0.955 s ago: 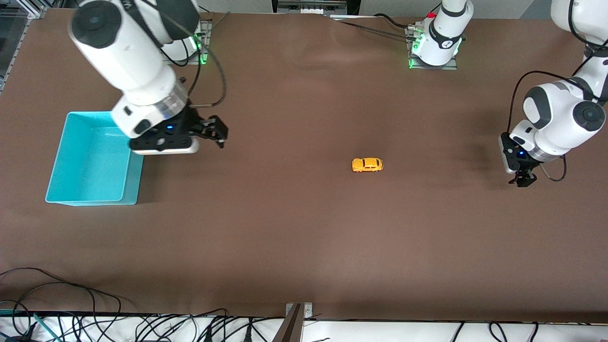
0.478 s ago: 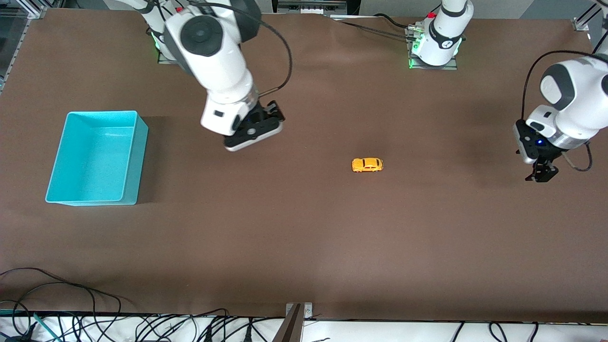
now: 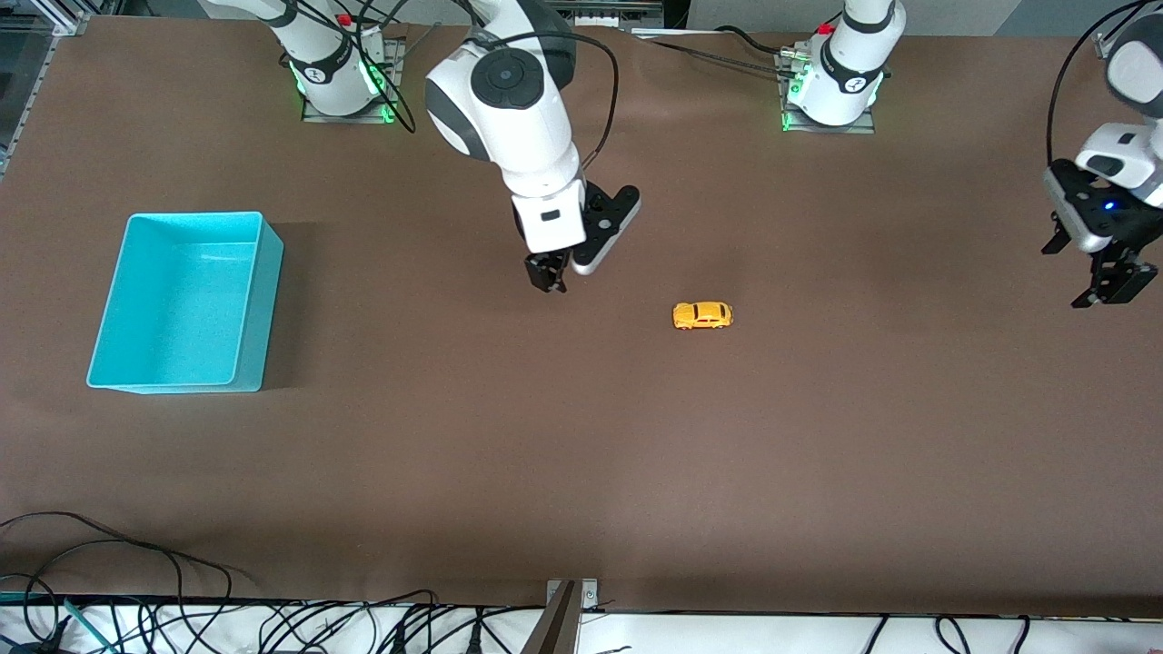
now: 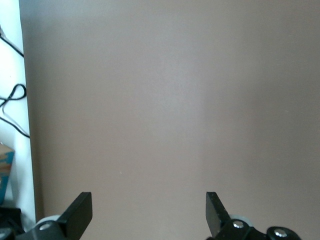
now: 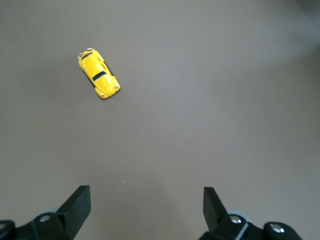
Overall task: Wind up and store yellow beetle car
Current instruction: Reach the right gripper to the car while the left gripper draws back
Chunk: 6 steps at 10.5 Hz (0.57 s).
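— Which step are we at, would you say?

— The approach, I'd judge. The right gripper hangs over bare table just above centre of the front view, fingers spread wide and holding nothing. The yellow beetle car sits untouched on its wheels a bit right of centre, well apart from that gripper.

— And the other arm?

— The left gripper is rising at the right edge of the frame, over bare table, also spread open and empty. Its own camera shows mostly brown surface.

— So what does the next move need?

— My guess: the right gripper has to get over the car and come down astride its body. In the right wrist view the car lies in the upper left, slantwise to the fingers, so the wrist likely needs turning.

— What's the car like?

— Tiny, rounded, yellow-orange, dark windows. The turquoise bin at the left of the frame dwarfs it and stands empty.
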Each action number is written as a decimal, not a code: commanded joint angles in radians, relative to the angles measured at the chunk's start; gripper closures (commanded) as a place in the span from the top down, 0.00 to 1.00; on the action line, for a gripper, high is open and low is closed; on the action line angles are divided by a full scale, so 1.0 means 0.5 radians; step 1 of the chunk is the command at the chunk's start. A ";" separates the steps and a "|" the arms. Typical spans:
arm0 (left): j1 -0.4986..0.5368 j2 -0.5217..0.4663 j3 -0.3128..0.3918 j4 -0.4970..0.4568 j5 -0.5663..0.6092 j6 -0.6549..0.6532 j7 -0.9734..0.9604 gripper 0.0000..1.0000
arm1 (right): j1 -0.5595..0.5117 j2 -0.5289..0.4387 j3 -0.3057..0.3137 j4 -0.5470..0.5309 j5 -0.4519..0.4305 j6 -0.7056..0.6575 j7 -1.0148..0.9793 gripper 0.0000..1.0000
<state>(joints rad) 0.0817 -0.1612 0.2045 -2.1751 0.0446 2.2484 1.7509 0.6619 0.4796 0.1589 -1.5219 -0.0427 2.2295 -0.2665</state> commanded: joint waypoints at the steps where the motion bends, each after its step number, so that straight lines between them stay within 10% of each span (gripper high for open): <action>1: -0.010 0.019 0.149 0.260 -0.003 -0.354 0.005 1.00 | 0.063 0.136 0.035 0.080 -0.022 0.160 -0.236 1.00; 6: -0.016 0.025 0.085 0.475 -0.003 -0.631 -0.757 1.00 | 0.124 0.525 0.170 0.199 -0.040 0.793 -0.255 1.00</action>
<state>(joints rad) 0.0802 -0.1640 0.2648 -1.9700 0.0432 1.9682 1.4960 0.7096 0.6578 0.2292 -1.5080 -0.0448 2.6012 -0.3763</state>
